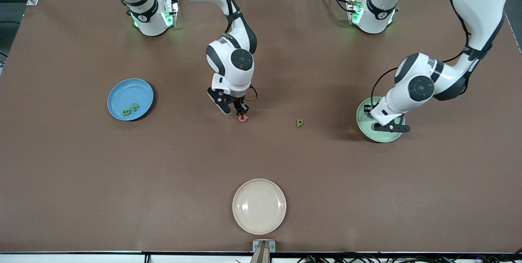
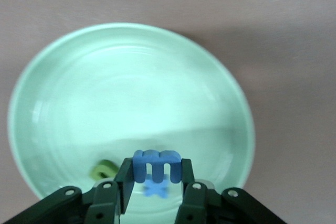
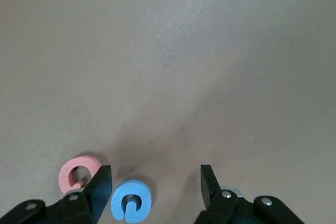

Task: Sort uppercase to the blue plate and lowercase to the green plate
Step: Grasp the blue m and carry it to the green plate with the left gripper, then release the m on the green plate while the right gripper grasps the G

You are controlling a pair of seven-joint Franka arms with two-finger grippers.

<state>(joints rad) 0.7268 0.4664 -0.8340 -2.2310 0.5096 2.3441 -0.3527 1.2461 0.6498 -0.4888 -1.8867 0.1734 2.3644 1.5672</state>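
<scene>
On the brown table (image 1: 81, 165), taking the cream-white plate (image 1: 259, 206) at the front edge as the landmark, everything else lies farther from the front camera than it. A lone green p (image 1: 299, 122) sits on bare tabletop, farther back than that plate and a little toward the left arm's end. The pinkish-red Q (image 1: 243, 118) lies almost straight back from the plate, with the blue G (image 3: 130, 207) just beside it; the right gripper (image 1: 233, 110) stands low over these two, its fingers (image 3: 100, 184) apart, the G lying between them and the Q just outside one finger, so the arm hides the G from the front. The blue plate (image 1: 130, 99), back from the cream-white plate toward the right arm's end, holds the green B (image 1: 126, 112) and green N (image 1: 134, 107) side by side. The green plate (image 1: 363, 122), toward the left arm's end, holds a blue x (image 2: 156, 188) and an olive-green piece (image 2: 104, 170); over it hangs the left gripper (image 2: 156, 179), clamped on the blue m-shaped piece (image 2: 156, 164). All three plates are round, shallow and smooth with raised rims; the letters look like flat, matte foam.
</scene>
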